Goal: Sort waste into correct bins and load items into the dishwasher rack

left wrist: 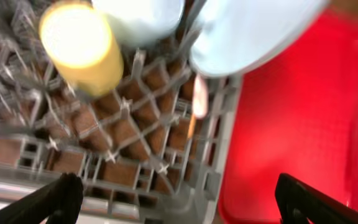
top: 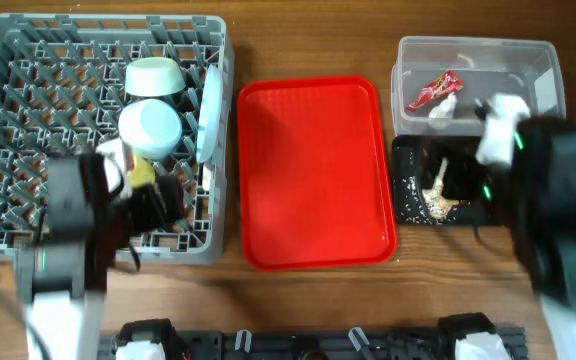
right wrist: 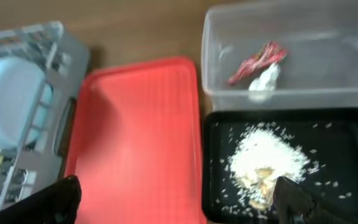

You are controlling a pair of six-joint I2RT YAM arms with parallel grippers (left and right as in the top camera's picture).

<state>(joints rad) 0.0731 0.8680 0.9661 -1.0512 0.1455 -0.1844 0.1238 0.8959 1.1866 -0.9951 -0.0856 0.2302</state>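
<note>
The grey dishwasher rack (top: pixel 28 60) holds two pale bowls (top: pixel 156 76) (top: pixel 150 128), an upright blue plate (top: pixel 209 112) and a yellow cup (left wrist: pixel 79 46). My left gripper (left wrist: pixel 179 199) hovers open over the rack's front right corner, with nothing between its fingers. The clear tub (top: pixel 538 60) contains a red wrapper (right wrist: pixel 257 61) and a white paper wad (right wrist: pixel 264 79). Whitish food scraps (right wrist: pixel 269 158) lie in the black tray (right wrist: pixel 347 143). My right gripper (right wrist: pixel 178 196) hangs open and empty above the black tray's left edge.
A large red serving tray (top: pixel 313 170) lies bare between the rack and the two bins. Both arms blur in the overhead view, the right arm (top: pixel 553 190) covering the black tray's right side. Bare wood table (top: pixel 298 40) runs along the back.
</note>
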